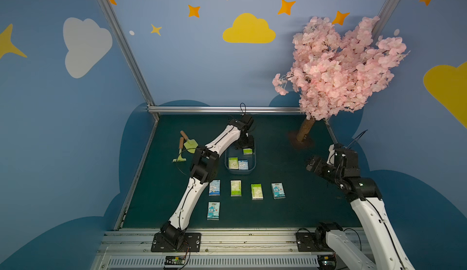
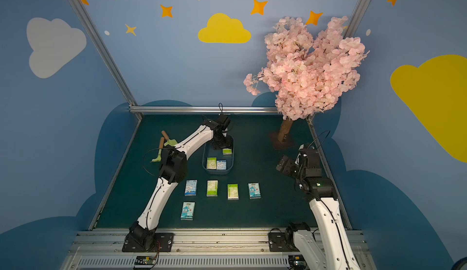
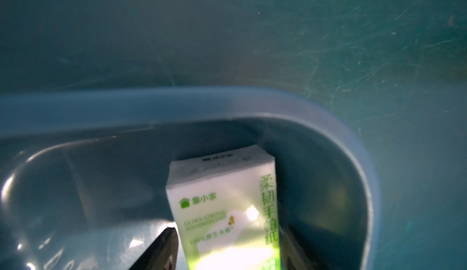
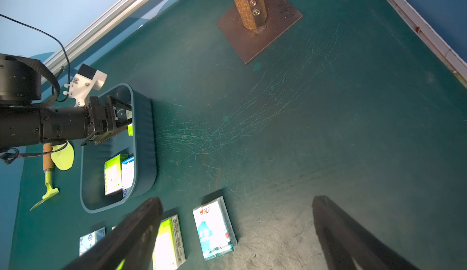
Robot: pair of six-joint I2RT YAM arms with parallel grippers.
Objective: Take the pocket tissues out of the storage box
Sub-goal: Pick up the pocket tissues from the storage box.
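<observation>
pocket tissues (image 1: 235, 188): eight packs are showing in both top views, four blue-white and four green-white
on the mat (image 1: 298, 205): five packs are lying flat. Four are forming a row in front of the box (blue, green, green, blue). One more blue pack is lying nearer the robot's base, on the left arm's side.
storage box (image 1: 254, 163): it is sitting mid-table and holding three packs. A green and a blue one are lying side by side at its near end, and one green pack is at its far end.
left gripper (image 3: 228, 229): it is reaching down into the box's far end. Its fingers are partly spread and pressing both sides of the far green pack (image 3: 222, 200), clamping it.
right gripper (image 4: 236, 200): it is hanging above the mat on the right, spread wide and grasping nothing
garden tools (image 1: 189, 145): two are lying left of the box
</observation>
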